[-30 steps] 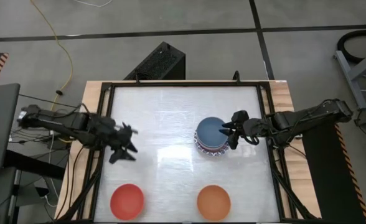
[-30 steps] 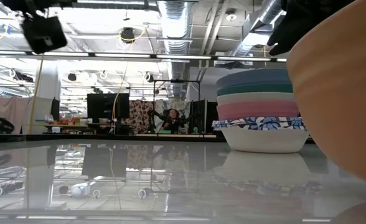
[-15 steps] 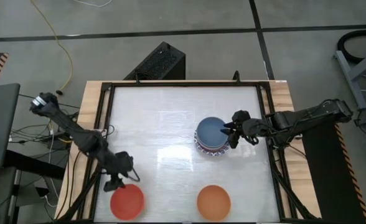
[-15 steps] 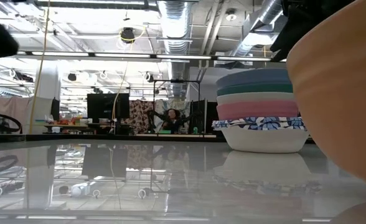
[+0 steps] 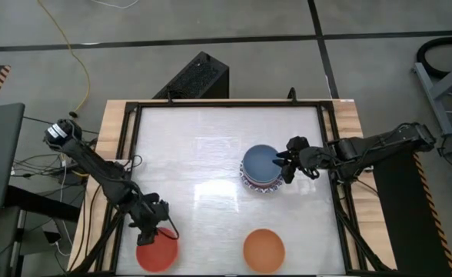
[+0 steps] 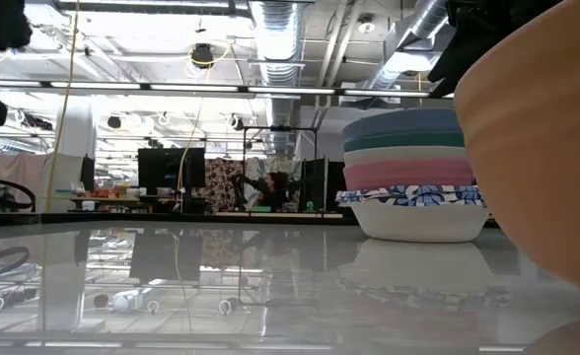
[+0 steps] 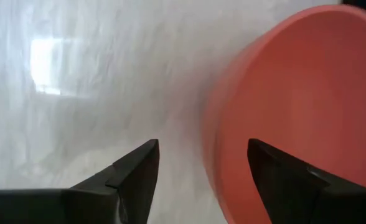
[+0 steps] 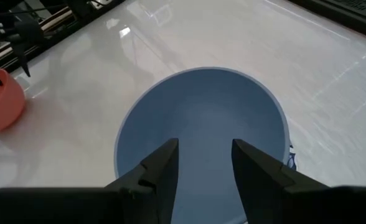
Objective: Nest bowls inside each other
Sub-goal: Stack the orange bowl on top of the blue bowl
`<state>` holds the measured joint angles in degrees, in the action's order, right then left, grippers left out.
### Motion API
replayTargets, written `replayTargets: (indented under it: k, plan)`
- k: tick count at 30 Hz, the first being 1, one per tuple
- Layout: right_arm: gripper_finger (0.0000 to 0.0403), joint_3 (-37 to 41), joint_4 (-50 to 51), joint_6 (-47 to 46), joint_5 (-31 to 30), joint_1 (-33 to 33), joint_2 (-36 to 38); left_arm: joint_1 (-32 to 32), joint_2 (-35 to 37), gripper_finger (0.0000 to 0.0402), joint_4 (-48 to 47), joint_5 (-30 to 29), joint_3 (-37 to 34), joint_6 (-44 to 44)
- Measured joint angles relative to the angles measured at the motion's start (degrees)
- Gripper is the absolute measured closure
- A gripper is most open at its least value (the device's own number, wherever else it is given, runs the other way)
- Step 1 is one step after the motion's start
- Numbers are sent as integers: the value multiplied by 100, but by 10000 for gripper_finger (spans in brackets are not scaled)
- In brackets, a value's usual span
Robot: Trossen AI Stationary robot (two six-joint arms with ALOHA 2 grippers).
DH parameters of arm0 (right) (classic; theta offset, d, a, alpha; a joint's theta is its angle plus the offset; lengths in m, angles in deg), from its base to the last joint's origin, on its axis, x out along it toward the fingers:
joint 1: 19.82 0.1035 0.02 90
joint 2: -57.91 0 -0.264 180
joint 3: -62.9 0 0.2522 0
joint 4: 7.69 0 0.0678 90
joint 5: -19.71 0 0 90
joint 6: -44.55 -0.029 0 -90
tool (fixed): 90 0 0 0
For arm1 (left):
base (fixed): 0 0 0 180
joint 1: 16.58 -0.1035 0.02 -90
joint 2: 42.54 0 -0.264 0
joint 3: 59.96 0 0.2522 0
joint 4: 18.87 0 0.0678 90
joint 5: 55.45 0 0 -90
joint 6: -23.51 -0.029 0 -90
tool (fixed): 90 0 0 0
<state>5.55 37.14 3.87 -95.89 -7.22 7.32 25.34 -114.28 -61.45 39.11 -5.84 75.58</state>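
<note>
The left hand (image 7: 201, 163), open and empty, straddles the rim of the plain red round bowl (image 5: 157, 250) at the desk's (image 5: 211, 146) near edge, evidently positioned to grasp it; the right hand (image 5: 284, 165), parted and holding nothing, hovers at the blue-topped stack of nested bowls (image 5: 260, 169).

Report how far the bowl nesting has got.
Done: a stack is nested mid-table, blue bowl on top; the low view shows green, cream, pink and patterned layers below. The right claw hovers open at its rim.
In hand: the left claw is open astride the red bowl's rim, not yet gripping.
Left: the red bowl and orange bowl.
</note>
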Motion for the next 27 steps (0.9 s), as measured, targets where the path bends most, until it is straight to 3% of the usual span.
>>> replayTargets:
  k: [4,11,18,27]
  plan:
    - [235,0,-1,-5,13,0,0,135,-335,219,118,-98,-9,117]
    - [235,0,0,-280,22,74,0,312,-665,383,331,365,-192,459]
    - [235,0,-77,-359,8,43,0,168,-472,400,184,92,-170,1104]
    - [235,-4,-697,-193,-1,-329,108,-694,628,401,-1602,-923,100,1145]
